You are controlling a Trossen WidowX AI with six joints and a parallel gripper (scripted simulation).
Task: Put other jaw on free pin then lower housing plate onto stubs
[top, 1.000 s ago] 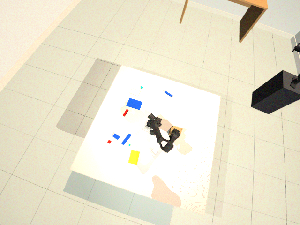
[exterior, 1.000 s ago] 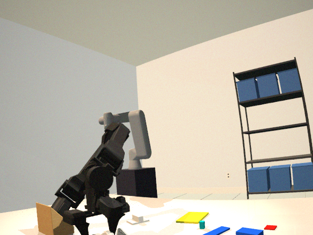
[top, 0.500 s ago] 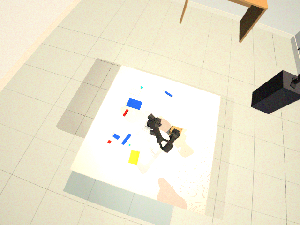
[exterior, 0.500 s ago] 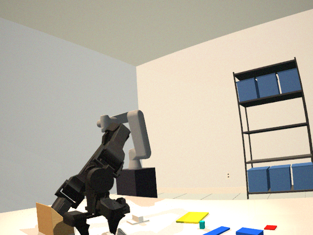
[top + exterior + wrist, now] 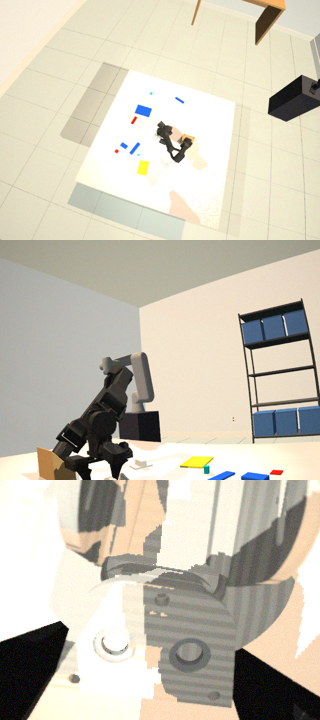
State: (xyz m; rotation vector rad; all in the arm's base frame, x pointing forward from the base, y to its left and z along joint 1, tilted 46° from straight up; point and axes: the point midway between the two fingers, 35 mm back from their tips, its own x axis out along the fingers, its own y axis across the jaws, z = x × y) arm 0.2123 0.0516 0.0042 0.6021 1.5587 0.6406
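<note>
My gripper [image 5: 150, 640] [image 5: 100, 475] is shut on the housing plate [image 5: 200, 622], a pale plate with two ringed holes, with one black finger at each side edge. The left hole looks bright inside and the right one grey; I cannot tell whether stubs sit in them. Beyond the plate, the left jaw [image 5: 70, 522] and the right jaw [image 5: 296, 540] reach away with a gap between them. Their gear teeth and pins are hidden under the plate. Whether the plate is level or seated cannot be told. In the top view the arm covers most of the assembly.
A tan upright block [image 5: 45, 463] stands by the arm's base. A small pale block on a flat base [image 5: 140, 462] is nearby. A yellow plate [image 5: 142, 167] [image 5: 197, 462], a large blue plate [image 5: 143, 110], a red bar [image 5: 133, 120] and several small blocks lie farther out.
</note>
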